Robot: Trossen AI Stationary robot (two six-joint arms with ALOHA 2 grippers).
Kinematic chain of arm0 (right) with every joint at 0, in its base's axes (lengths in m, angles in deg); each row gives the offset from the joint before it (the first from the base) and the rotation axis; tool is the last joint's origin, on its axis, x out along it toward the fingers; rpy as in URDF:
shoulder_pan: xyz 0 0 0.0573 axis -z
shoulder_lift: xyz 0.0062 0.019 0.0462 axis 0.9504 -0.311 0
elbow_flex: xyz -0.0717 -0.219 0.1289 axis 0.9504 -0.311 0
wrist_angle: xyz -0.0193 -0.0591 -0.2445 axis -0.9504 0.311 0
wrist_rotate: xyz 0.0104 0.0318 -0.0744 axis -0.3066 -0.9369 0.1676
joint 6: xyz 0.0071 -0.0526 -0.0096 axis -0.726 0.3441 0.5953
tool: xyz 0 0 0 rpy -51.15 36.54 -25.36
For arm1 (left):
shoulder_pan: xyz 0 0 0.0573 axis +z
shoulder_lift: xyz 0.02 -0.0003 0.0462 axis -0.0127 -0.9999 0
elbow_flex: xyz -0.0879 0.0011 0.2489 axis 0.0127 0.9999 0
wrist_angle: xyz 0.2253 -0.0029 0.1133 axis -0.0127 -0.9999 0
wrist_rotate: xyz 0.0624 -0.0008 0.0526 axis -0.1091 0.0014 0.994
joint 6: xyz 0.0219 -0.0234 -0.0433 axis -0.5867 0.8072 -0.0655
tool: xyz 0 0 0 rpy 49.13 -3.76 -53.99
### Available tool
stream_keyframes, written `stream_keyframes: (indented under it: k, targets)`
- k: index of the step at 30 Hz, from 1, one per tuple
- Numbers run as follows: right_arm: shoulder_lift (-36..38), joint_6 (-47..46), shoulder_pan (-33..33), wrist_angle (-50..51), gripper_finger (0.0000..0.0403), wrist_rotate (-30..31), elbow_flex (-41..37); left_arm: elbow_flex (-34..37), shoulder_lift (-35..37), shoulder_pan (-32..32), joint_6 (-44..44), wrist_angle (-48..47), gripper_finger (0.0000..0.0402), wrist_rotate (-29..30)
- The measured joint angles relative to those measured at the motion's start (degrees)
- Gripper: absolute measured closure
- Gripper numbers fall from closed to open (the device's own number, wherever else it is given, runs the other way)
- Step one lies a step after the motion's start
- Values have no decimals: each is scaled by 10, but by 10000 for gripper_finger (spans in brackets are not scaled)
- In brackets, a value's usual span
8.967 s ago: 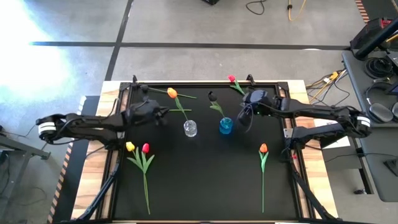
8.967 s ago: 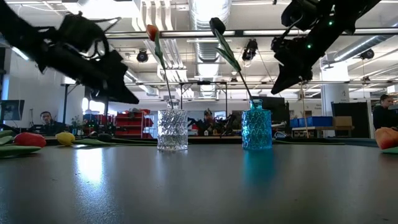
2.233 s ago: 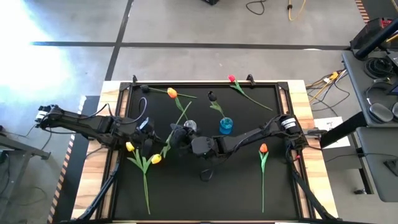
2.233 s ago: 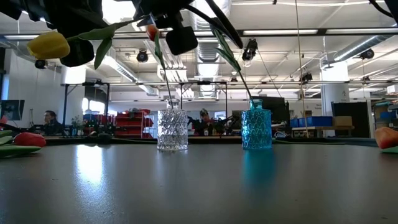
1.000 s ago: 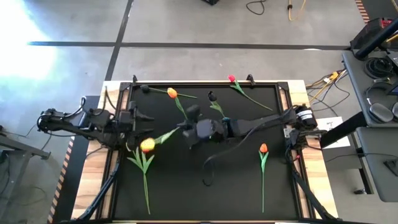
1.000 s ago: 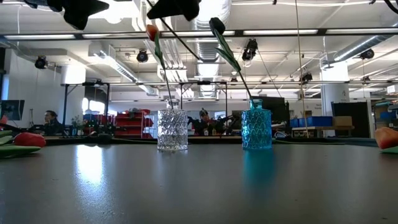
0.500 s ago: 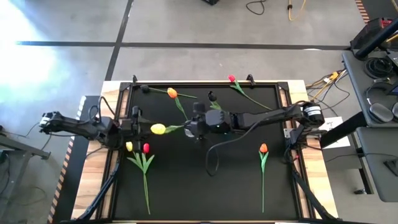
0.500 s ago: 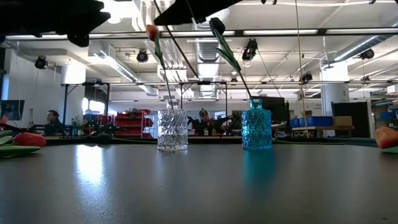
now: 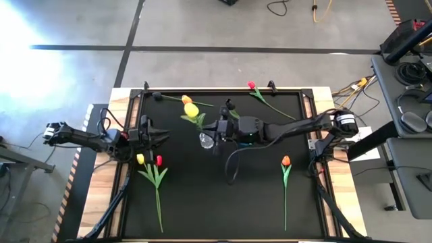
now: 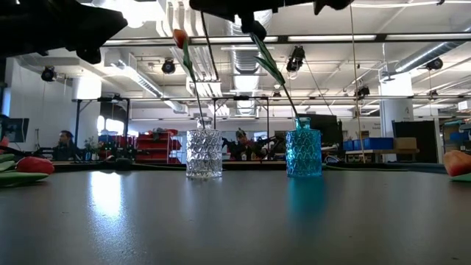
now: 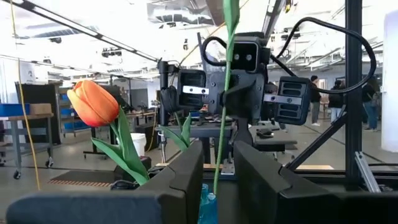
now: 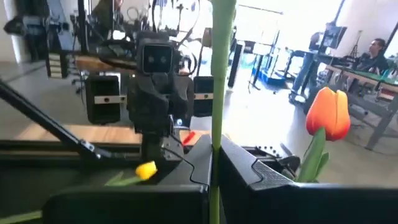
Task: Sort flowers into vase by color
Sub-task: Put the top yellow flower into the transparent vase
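Observation:
My right gripper [image 9: 216, 129] [image 12: 214, 168] is shut on a yellow tulip [image 9: 191, 109], high above the clear vase [image 9: 206, 140] [image 10: 204, 153]. That vase holds an orange tulip [image 9: 186, 100] [image 11: 93, 102]. The blue vase [image 10: 303, 152], partly under my right arm, holds a dark-headed flower [image 9: 229, 104]. A yellow tulip [image 9: 140, 159] and a red tulip [image 9: 158, 160] lie at the left. An orange tulip [image 9: 286, 160] lies at the right, and a red one [image 9: 251, 86] lies at the far edge. My left gripper [image 9: 162, 135] [image 11: 217, 180] is open and touches nothing. My right gripper pinches the yellow tulip's green stem [image 12: 213, 134] between its two fingers, some way above the cut end [image 11: 214, 186]. The fingers come level from the table's right and lie across the stem. The tulip is lifted clear and nearly upright, head up.
The black mat sits in a raised frame [image 9: 202, 92]. The right arm's cable [image 9: 233, 165] loops over the mat's middle. Bare mat lies along the near side between the flowers lying left and right. People and benches show in the room beyond.
My right gripper has carried the yellow tulip from over the mat's left middle toward the far edge, to above the clear vase. The tulip has swung from lying almost level to nearly upright, its head moving far and right.

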Motion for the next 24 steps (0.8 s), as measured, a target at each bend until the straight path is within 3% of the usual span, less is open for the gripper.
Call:
stream_keyframes:
  k: [9, 18, 24]
  targets:
    - [-63, 5, 1, -176, 394, 73, -30, -1, -10, 0, 1, -1, 327, 0]
    - [-131, 41, 1, -275, 394, 146, -30, -1, -11, 0, 1, -1, 327, 0]
    - [-145, 45, 1, -287, 394, 157, -33, -1, -12, 0, 2, -1, 327, 0]
